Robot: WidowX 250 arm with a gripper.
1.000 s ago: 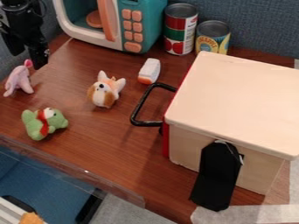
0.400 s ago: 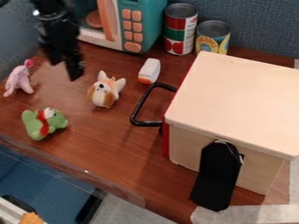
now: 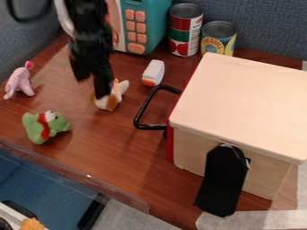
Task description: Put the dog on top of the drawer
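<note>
Camera view. The gripper (image 3: 92,87) hangs in the upper left of the frame, jaws spread, pointing down. The toy dog (image 3: 108,102) is on the table (image 3: 120,148), left of the frame's centre, partly hidden behind the nearer jaw; contact cannot be confirmed. The drawer unit (image 3: 246,101) occupies the right side, its pale top facing up.

Step in hand, as judged: align for the grasp. Centre the dog between the jaws before lowering; a jaw descending onto the head or ear would tip the toy. Close around the body, not the ear alone. The plush should compress, so confirm a firm hold before lifting. For the transfer, raise the dog above the top's edge, clear the black handle (image 3: 142,110), and release well inside the rim.
</note>
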